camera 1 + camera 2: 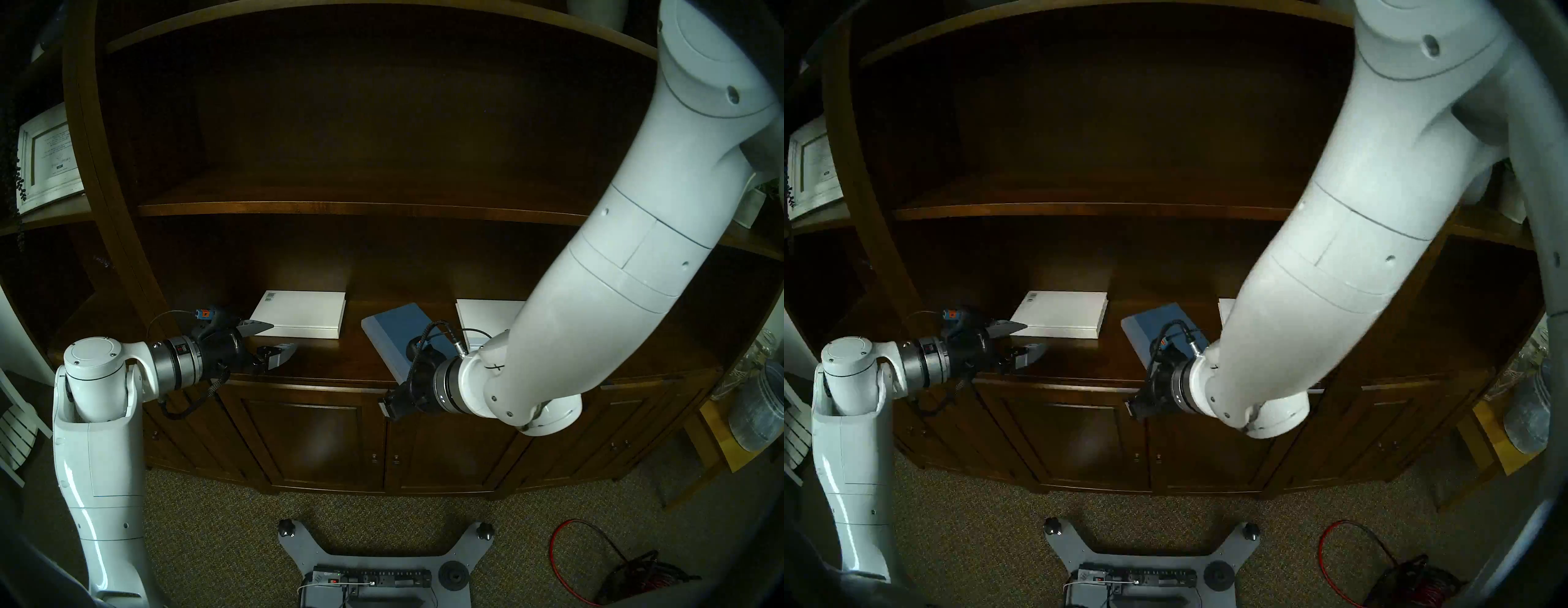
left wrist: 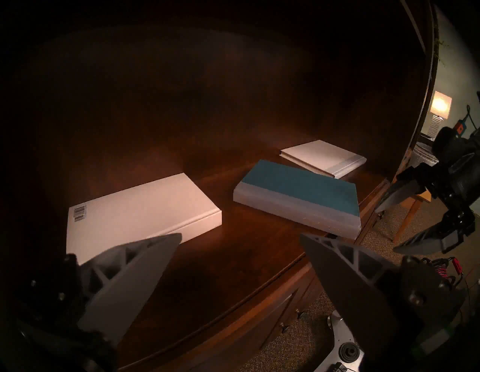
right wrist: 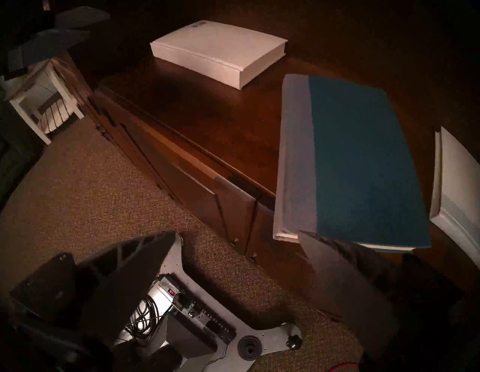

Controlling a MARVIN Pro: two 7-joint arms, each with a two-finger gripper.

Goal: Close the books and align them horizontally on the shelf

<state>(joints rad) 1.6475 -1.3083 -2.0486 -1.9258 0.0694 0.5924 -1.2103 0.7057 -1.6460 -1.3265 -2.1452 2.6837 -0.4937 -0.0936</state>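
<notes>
Blue book (image 1: pixel 399 335) skewed, long axis diagonal on shelf (image 1: pixel 339 361); both grippers spread, empty

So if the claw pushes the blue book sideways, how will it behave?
The blue book looks closed, thick and hardbound, so probably stiff. The ledge is glossy, so it likely slides and turns. Its near corner juts past the edge, so it might tip off.
</notes>
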